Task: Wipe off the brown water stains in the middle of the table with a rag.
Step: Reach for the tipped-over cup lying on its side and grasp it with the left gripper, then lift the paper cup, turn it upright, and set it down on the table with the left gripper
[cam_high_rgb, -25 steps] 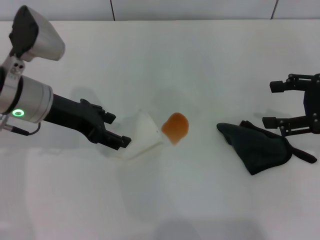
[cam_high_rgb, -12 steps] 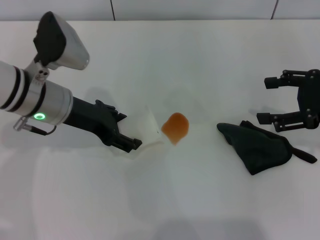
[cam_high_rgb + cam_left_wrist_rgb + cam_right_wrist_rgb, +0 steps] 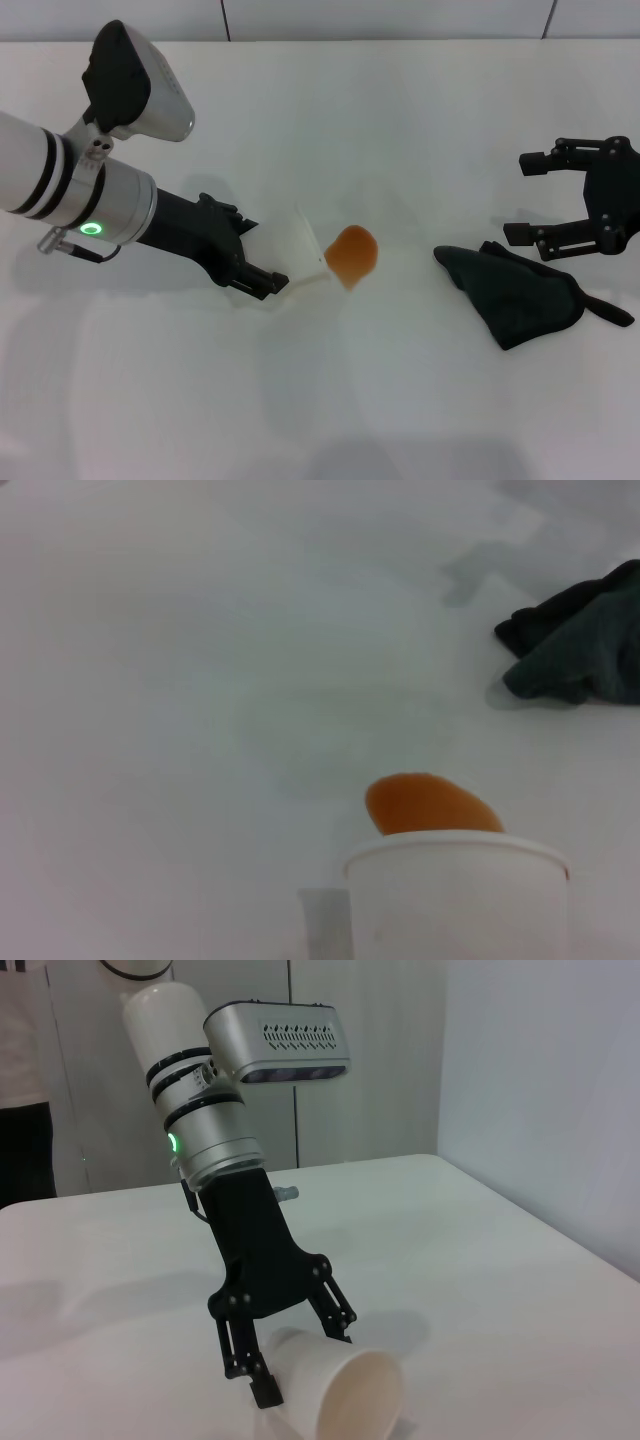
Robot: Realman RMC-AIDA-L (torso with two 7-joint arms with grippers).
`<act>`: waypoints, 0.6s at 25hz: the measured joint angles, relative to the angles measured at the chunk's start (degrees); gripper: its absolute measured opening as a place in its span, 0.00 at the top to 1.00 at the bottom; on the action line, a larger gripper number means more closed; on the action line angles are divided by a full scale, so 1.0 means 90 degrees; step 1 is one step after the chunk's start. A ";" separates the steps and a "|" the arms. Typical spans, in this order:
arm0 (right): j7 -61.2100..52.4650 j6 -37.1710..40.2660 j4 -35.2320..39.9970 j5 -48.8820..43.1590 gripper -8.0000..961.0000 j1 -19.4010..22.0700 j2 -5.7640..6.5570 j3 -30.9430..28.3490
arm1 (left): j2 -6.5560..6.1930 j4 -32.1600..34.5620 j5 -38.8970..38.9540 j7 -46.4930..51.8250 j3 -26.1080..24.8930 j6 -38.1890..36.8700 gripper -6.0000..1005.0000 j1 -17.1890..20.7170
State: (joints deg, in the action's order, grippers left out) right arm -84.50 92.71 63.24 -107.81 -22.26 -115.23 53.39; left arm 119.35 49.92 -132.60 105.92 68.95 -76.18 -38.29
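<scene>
Left gripper [image 3: 262, 270] clamped on a tipped white paper cup [image 3: 300, 258], brown water stains [image 3: 351, 252] mid-table [image 3: 400, 400] just beside the cup's mouth, right gripper [image 3: 517, 198] spread wide, released, above the rag [image 3: 520, 293] lying further right.

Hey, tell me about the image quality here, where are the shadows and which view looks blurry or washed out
Head view: even, bright light, with faint soft shadows on the table under the left gripper and beside the rag. Left wrist view: hazy and low in contrast; the cup rim up close looks soft, the brown water stains just beyond it. Right wrist view: crisp, with a soft shadow beside the cup.
</scene>
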 joint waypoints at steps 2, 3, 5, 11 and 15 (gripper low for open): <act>-0.0003 0.0000 -0.0007 0.0002 0.09 -0.0007 0.0000 0.0001 | 0.0000 -0.0004 0.0037 -0.0035 0.0022 0.0024 0.14 -0.0001; -0.0003 -0.0001 -0.0007 0.0002 0.09 -0.0008 0.0000 0.0002 | 0.0000 -0.0012 0.0063 -0.0058 0.0054 0.0046 0.14 -0.0002; -0.0004 -0.0001 -0.0007 0.0004 0.09 -0.0008 0.0000 0.0004 | -0.0001 -0.0020 0.0081 -0.0073 0.0097 0.0065 0.14 -0.0003; -0.0006 -0.0007 -0.0007 0.0007 0.09 -0.0007 0.0000 0.0005 | -0.0007 0.0006 0.0105 -0.0111 0.0217 0.0080 0.19 0.0000; -0.0015 -0.0011 -0.0006 0.0007 0.09 -0.0007 0.0000 0.0006 | -0.0007 0.0054 0.0133 -0.0116 0.0200 0.0091 0.28 -0.0003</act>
State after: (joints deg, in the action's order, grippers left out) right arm -84.64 92.61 63.18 -107.75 -22.32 -115.22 53.44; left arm 119.29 50.40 -131.40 104.88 70.75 -75.36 -38.32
